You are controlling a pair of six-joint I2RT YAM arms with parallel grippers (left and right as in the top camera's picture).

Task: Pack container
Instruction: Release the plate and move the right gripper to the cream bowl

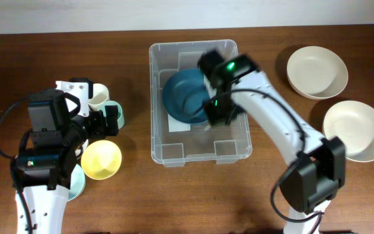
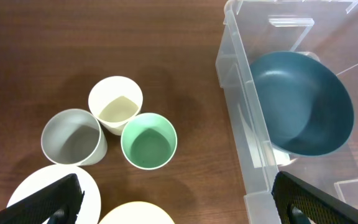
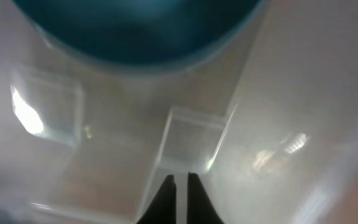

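Note:
The clear container [image 1: 153, 104] stands in the middle of the table, with a dark teal bowl [image 1: 184, 97] tilted inside against its far left. My right gripper [image 1: 218, 110] is above the container beside the bowl. In the right wrist view its fingertips [image 3: 180, 180] are almost together with nothing between them, over the clear floor [image 3: 278, 124], and the bowl [image 3: 135, 31] is above them. My left gripper [image 1: 109, 120] is open and empty, left of the container [image 2: 241, 106]. The left wrist view also shows the teal bowl [image 2: 303, 102].
A cream cup [image 2: 115, 102], a grey cup [image 2: 72, 137] and a green cup [image 2: 148, 141] stand left of the container. A yellow bowl [image 1: 101, 159] and a pale bowl [image 1: 76, 182] lie near the left arm. Two white bowls [image 1: 316, 71] [image 1: 356, 130] sit at the right.

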